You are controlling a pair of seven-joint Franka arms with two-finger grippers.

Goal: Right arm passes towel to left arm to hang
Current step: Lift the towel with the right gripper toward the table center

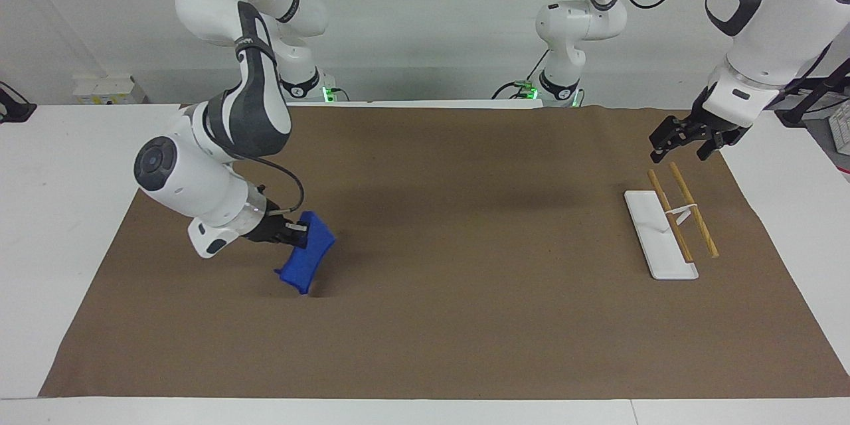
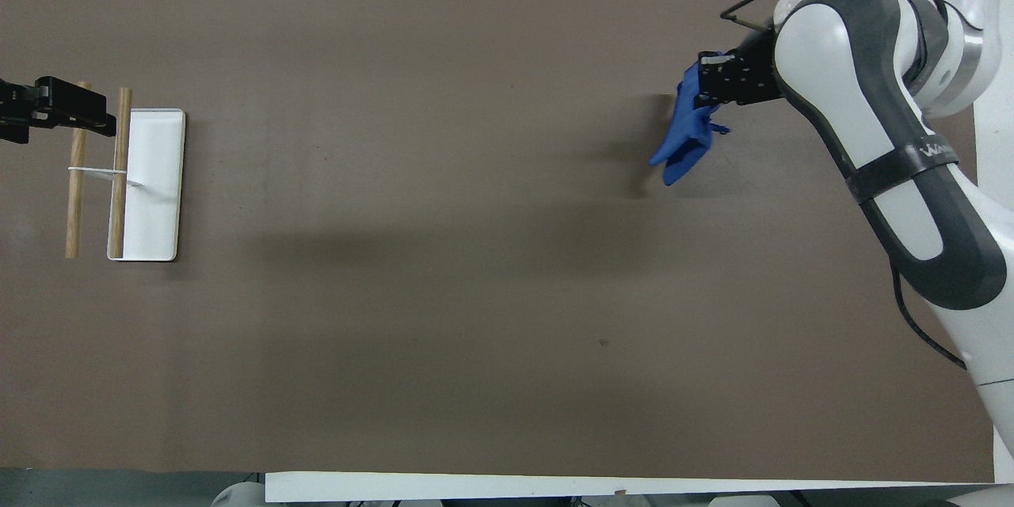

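The blue towel (image 1: 307,254) is pinched by one edge in the right gripper (image 1: 297,229), hanging over the brown mat (image 1: 465,319), well apart from the wooden towel rack (image 1: 680,216). Near that rack the left gripper (image 1: 685,139) is held spread and waiting. With so small a bite, the limp cloth could be shaken loose in transit.

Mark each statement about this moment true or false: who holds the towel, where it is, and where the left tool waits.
1. The right tool is shut on the towel. True.
2. The towel lies flat on the mat. False: it hangs from the tool, bunched.
3. The left tool is open over the rack. True.
4. The towel is draped on the rack. False: the rack's rails are bare.
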